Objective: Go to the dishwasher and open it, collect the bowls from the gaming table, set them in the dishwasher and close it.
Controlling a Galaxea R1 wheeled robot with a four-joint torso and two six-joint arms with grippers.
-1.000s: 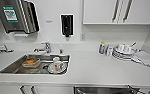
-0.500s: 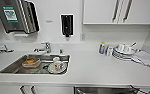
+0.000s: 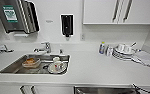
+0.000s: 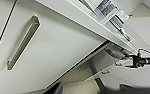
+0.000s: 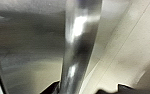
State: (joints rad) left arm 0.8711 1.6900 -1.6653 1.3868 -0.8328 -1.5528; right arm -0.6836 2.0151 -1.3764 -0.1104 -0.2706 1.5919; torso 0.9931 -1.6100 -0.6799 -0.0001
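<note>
Hanging close against the dishwasher point(image 5: 28, 50), the right gripper point(image 5: 73, 88) has the appliance's bar handle point(image 5: 77, 45) running down between its two dark fingertips point(image 5: 52, 88); whether they are pinching the bar or merely flanking it I cannot tell. The handle is a rounded, polished steel bar with bright glints, and the panel behind it is brushed steel.

The left gripper's dark tips sit at the edge of its wrist view, facing a smooth white cabinet door point(image 4: 53, 57) with a long flat metal handle point(image 4: 22, 42); how far apart they stand I cannot tell.

From above, the dishwasher's steel top point(image 3: 103, 90) peeks out under the front edge of the white counter point(image 3: 96, 67), right of the sink point(image 3: 16, 67). That steel basin holds a bowl of something orange and a plate with a cup. Plates with cups are stacked near the counter's right end. A black dispenser point(image 3: 66, 25) and a steel towel dispenser point(image 3: 14, 16) with an unreadable green label hang on the wall.
</note>
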